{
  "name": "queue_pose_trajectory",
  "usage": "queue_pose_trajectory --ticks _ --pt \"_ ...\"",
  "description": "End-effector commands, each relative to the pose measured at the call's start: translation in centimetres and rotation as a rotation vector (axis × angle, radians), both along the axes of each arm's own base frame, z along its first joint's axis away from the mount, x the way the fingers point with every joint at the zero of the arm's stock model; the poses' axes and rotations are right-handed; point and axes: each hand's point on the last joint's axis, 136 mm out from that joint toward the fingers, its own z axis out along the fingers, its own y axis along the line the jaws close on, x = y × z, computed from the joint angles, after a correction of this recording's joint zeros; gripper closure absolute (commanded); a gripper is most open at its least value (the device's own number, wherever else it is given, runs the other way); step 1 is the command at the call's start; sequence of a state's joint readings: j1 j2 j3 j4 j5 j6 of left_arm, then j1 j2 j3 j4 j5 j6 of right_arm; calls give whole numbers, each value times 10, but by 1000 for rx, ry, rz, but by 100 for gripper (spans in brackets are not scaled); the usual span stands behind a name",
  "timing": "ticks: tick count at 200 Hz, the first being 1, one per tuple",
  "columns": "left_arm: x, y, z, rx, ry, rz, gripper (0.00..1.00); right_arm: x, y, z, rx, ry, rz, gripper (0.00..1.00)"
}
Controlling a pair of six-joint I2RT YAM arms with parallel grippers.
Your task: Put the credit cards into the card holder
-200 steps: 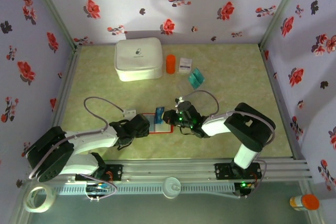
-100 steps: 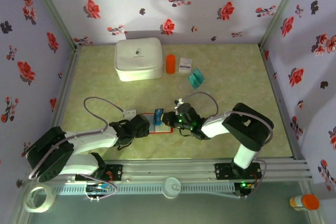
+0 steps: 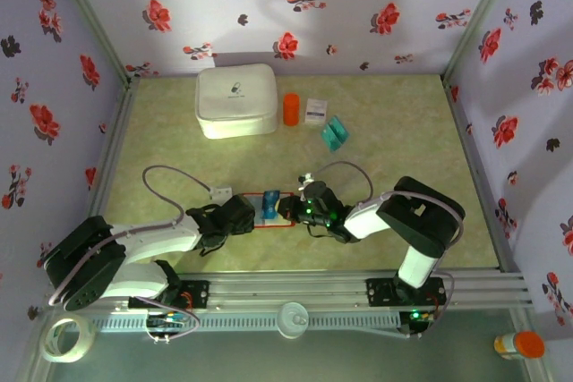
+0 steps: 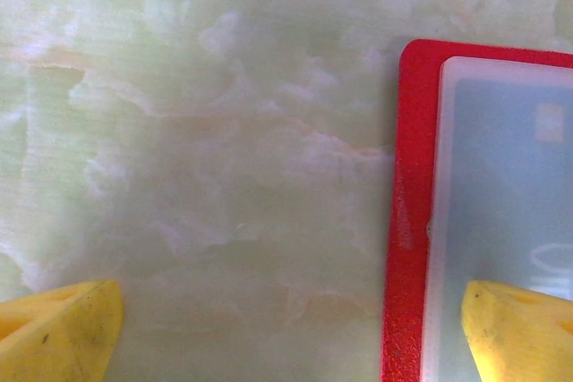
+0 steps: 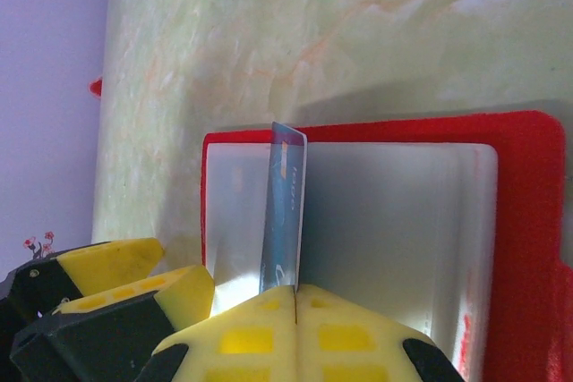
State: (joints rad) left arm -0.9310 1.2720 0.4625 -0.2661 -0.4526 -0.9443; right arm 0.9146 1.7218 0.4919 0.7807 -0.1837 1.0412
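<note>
A green marbled bench point(image 3: 403, 149) sits between flowered walls. The card holder point(image 5: 528, 221) lies open on it, pale side up, in the lower middle of the overhead view. The right gripper point(image 5: 295, 297) is clamped on a blue credit card point(image 5: 285, 212), which stands on edge over the holder. The left gripper point(image 4: 286, 333) gapes wide, one finger over the holder's pale inside, gripping nothing. A clean insert likely needs the card tilted flat, squared to the pocket mouth and slid slowly while the holder is pinned. The teal cards point(image 3: 335, 133) wait in the upper middle.

One card holder point(image 5: 528, 221), one case point(image 3: 236, 100), one cylinder point(image 3: 291, 108)
</note>
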Motion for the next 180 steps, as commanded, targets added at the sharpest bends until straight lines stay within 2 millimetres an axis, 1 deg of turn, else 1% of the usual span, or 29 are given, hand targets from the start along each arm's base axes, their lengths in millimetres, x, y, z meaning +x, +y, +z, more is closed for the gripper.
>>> queue_pose_trajectory --ticks 1,72,134,180 --pt "-9 20 -10 68 37 24 3 -10 -4 -16 -34 32 11 100" --pt "-10 20 -10 69 38 24 3 -17 -5 -19 -43 45 27 100" --pt "-10 20 -12 68 39 24 3 -23 -4 -25 -65 74 44 100" --pt "-9 20 -11 67 37 25 3 -24 -3 -28 -78 92 43 100"
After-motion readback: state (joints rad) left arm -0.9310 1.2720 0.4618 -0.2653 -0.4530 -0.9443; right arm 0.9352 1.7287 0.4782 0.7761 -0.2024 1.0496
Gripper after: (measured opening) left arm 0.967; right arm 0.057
